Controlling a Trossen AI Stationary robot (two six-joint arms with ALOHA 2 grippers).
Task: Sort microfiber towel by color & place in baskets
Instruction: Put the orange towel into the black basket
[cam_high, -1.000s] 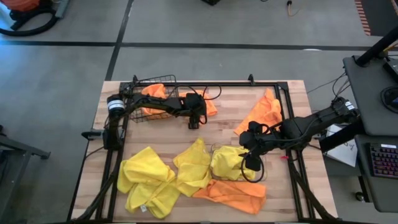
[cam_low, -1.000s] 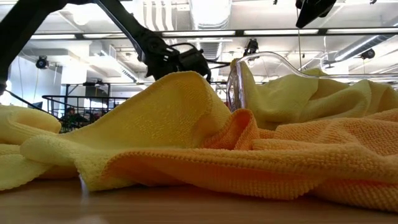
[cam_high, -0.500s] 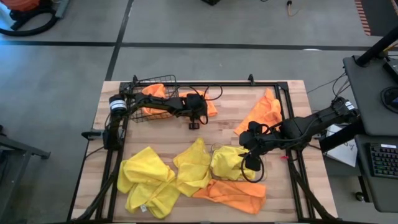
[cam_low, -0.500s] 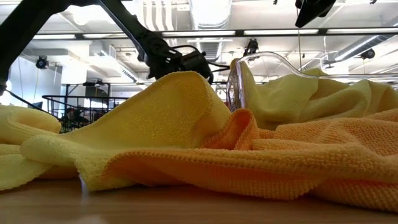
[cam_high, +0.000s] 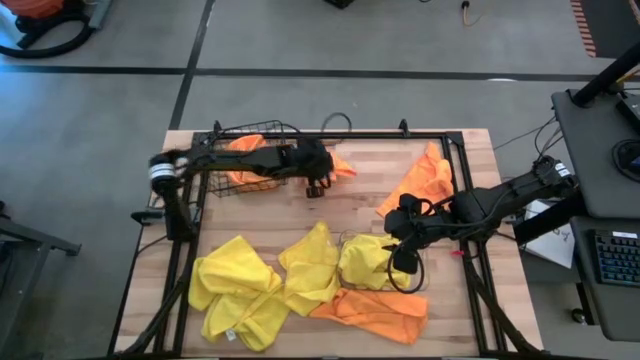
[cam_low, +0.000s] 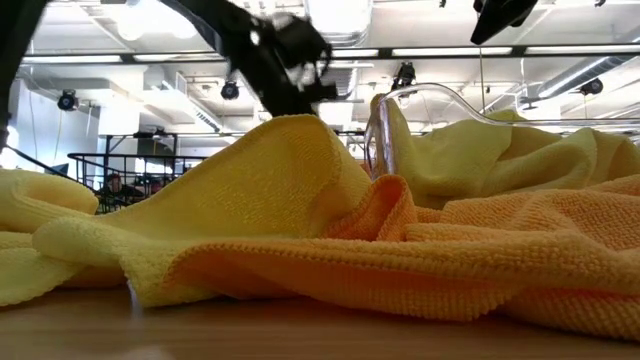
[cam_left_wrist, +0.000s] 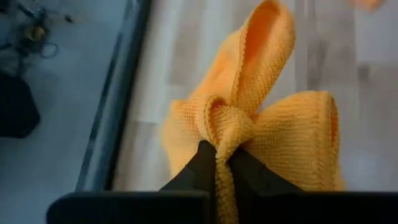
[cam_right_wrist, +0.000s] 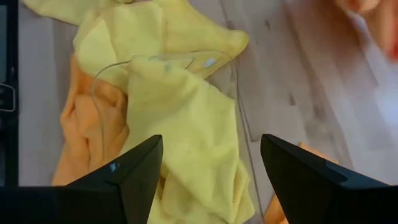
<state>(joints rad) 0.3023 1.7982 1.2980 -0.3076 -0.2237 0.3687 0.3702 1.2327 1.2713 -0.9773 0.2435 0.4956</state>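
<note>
1. In the high view, the left gripper (cam_high: 316, 186) is being held over the far part of the wooden table (cam_high: 470, 160), just beside the wire basket (cam_high: 243, 160). An orange towel (cam_high: 338, 167) is being held in it, and more orange cloth (cam_high: 247, 150) is being kept inside the basket. From this view the closed fingers cannot be seen clearly.
2. Also in the high view, the right gripper (cam_high: 398, 262) is being held above the clear bin (cam_high: 372, 262), which is filled with a yellow towel. Other yellow towels (cam_high: 235, 285) are spread on the near left part of the table. One orange towel (cam_high: 375, 312) is lying at the near edge, and another orange towel (cam_high: 425, 178) is lying near the far right corner.
3. In the low view, a yellow towel (cam_low: 250, 180) and an orange one (cam_low: 480, 260) are filling the front. The rim of the clear bin (cam_low: 430, 95) is being seen behind them, with yellow cloth inside. The wire basket (cam_low: 110, 175) is standing far behind, on the left.
4. In the left wrist view, an orange towel (cam_left_wrist: 261, 118) is being pinched by the closed fingers (cam_left_wrist: 202, 165), and it is bunched into a fold above them.
5. In the right wrist view, the fingers (cam_right_wrist: 137, 171) are being kept wide apart, and nothing is being held. The yellow towel (cam_right_wrist: 186, 118) in the clear bin is lying under them.
</note>
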